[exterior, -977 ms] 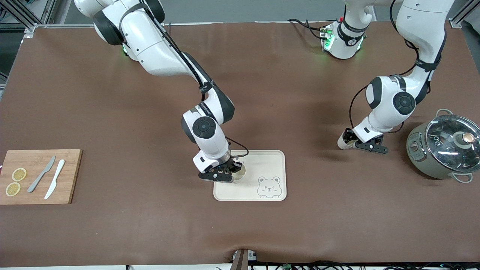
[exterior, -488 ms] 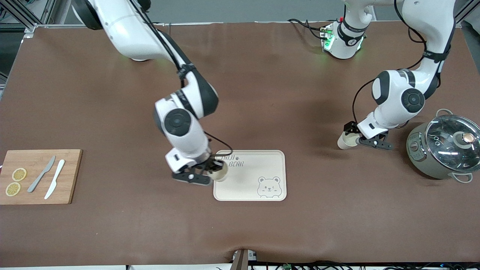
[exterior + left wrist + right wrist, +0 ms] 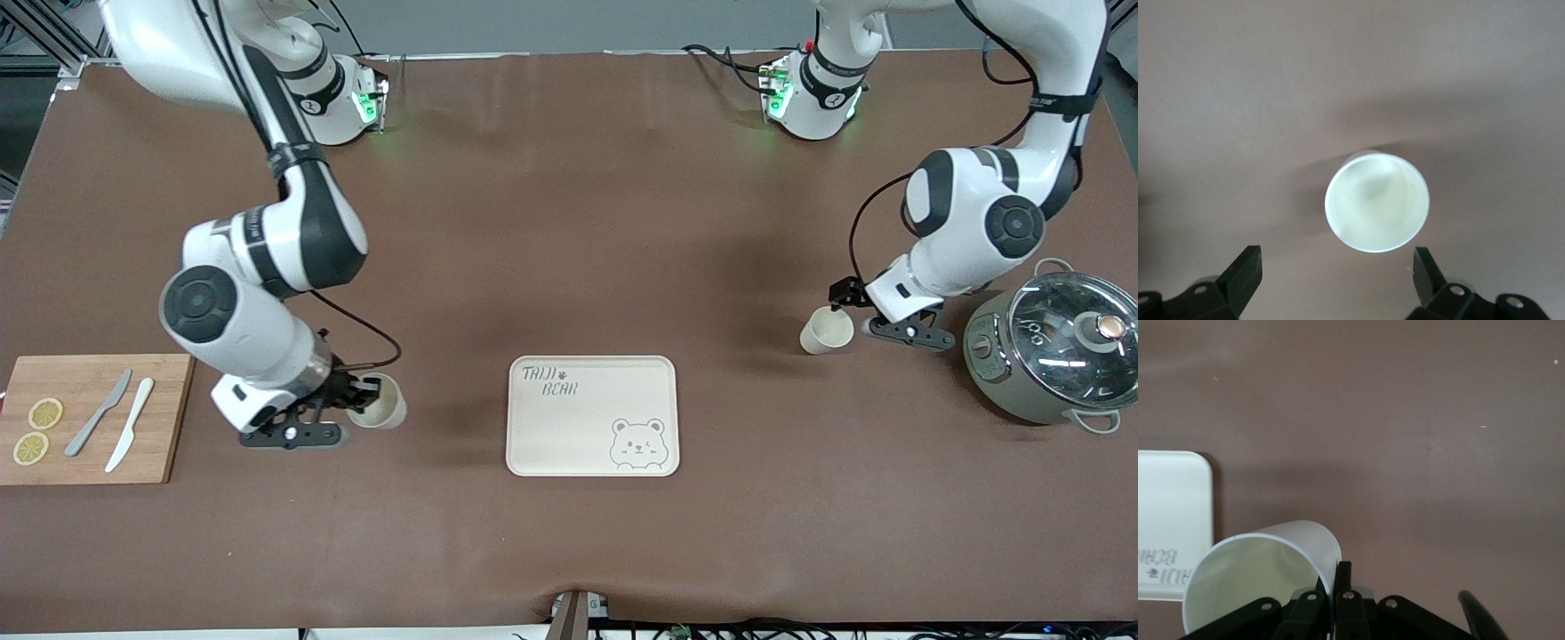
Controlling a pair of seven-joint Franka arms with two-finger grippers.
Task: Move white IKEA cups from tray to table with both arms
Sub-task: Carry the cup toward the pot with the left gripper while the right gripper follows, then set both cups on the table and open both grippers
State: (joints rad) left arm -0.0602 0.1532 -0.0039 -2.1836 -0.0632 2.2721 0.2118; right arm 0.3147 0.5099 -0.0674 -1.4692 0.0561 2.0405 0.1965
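Note:
One white cup (image 3: 827, 331) stands upright on the brown table between the bear tray (image 3: 591, 382) and the pot. My left gripper (image 3: 861, 311) is open raised above it and is not touching it. In the left wrist view the cup (image 3: 1377, 201) lies just ahead of the spread fingertips (image 3: 1245, 267). My right gripper (image 3: 354, 404) is shut on the rim wall of the second cup (image 3: 380, 413), held tilted over the table between the cutting board and the tray. The right wrist view shows this cup (image 3: 1261, 577) pinched between the fingers (image 3: 1343, 587).
A grey-green pot with a glass lid (image 3: 1053, 347) stands close to the left arm's wrist. A wooden cutting board (image 3: 169, 418) with two knives and lemon slices lies at the right arm's end. The tray corner (image 3: 1171, 520) shows in the right wrist view.
My right arm carried its cup off the tray toward the cutting board. My left gripper opened, let go of its cup and rose straight up.

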